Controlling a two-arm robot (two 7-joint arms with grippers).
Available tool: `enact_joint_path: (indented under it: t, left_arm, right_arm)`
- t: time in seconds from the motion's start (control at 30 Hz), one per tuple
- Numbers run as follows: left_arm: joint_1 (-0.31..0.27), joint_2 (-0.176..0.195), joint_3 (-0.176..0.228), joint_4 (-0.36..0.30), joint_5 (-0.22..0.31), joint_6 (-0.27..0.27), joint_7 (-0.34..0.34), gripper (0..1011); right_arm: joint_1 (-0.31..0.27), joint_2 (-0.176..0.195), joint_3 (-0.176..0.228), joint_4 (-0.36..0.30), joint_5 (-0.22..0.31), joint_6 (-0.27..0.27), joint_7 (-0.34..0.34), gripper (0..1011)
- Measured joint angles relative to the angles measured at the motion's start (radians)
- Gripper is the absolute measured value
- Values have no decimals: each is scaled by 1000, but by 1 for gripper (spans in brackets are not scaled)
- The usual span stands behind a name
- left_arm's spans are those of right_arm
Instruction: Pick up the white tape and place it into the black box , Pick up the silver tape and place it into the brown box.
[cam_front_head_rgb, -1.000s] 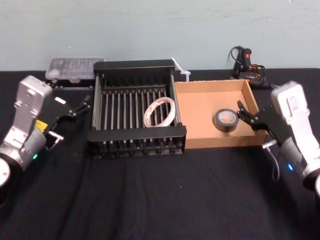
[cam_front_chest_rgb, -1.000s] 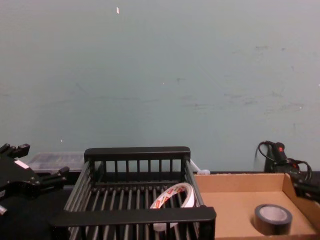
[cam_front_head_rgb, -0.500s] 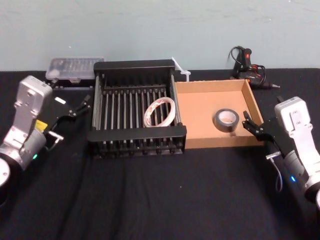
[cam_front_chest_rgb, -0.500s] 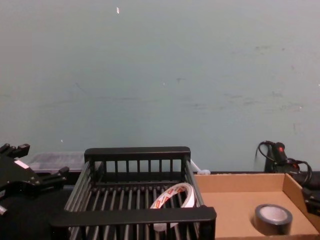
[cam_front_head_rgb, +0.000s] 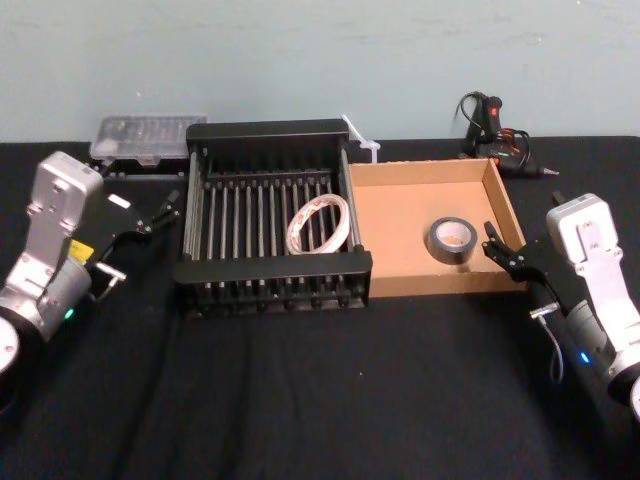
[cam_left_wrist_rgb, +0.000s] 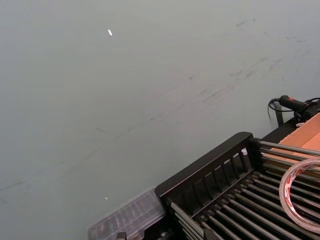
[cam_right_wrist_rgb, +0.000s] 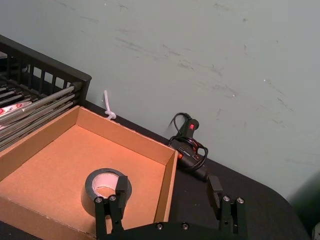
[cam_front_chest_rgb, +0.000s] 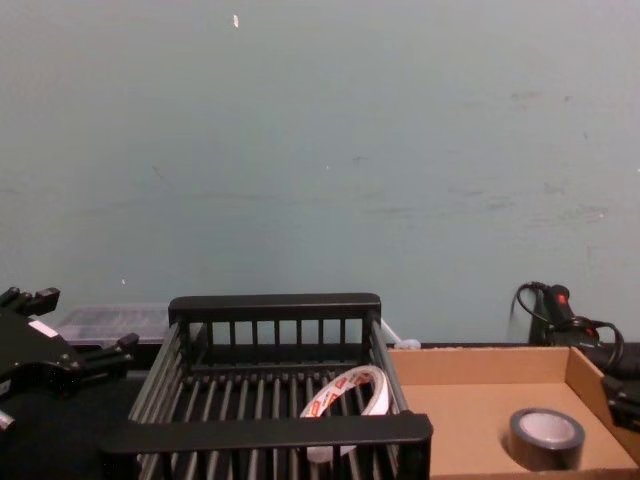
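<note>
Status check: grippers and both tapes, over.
Left gripper open beside black box; right gripper open beside brown box. White tape in black box; silver tape in brown box. No obstruction.

White tape (cam_left_wrist_rgb: 289, 176) cut by left wrist view edge; in chest view, partly behind black box (cam_front_chest_rgb: 265, 432) rim.

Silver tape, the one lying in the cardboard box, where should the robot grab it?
From straight above. The silver tape lies flat, hole up, in the brown box, whose low walls block a sideways approach. Probably pinch its thick ring wall, one finger in the hole, one outside.
</note>
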Motion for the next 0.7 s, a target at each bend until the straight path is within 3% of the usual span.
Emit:
enact_joint_path:
  t: [0.7]
  left_arm:
    - [0,0,0,0,0,0,0,1001]
  right_arm:
    - [1,1,-2,0,-2,-2,0,1002]
